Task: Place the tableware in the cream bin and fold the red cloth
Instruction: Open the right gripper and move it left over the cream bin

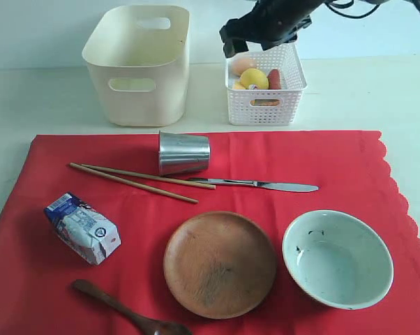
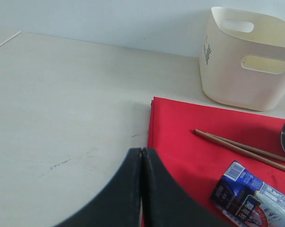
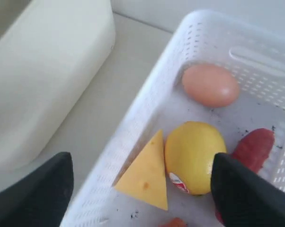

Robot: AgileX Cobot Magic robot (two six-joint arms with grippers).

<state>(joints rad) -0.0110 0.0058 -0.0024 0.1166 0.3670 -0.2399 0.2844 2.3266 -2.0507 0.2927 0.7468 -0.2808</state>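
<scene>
Left pincer [image 2: 141, 152] closed, empty, over bare table [image 2: 62, 94] by the edge of the bright-red cloth [image 2: 180, 118]. On the cloth: dark wooden spoon [image 1: 126, 314], brown round wooden plate [image 1: 219, 264], mint-white bowl [image 1: 338, 258] by the scalloped edge, then wooden chopsticks [image 1: 137, 178], metal knife [image 1: 266, 185], steel tumbler [image 1: 183, 152]. Beyond, tall cream plastic bin [image 1: 137, 105]; right pincer [image 3: 141, 163] wide apart, empty, over white lattice basket [image 1: 266, 112].

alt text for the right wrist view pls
Open right end effector hangs over a white lattice basket holding an egg, a lemon, a cheese wedge and a red sausage. The cream bin stands beside the basket.
</scene>
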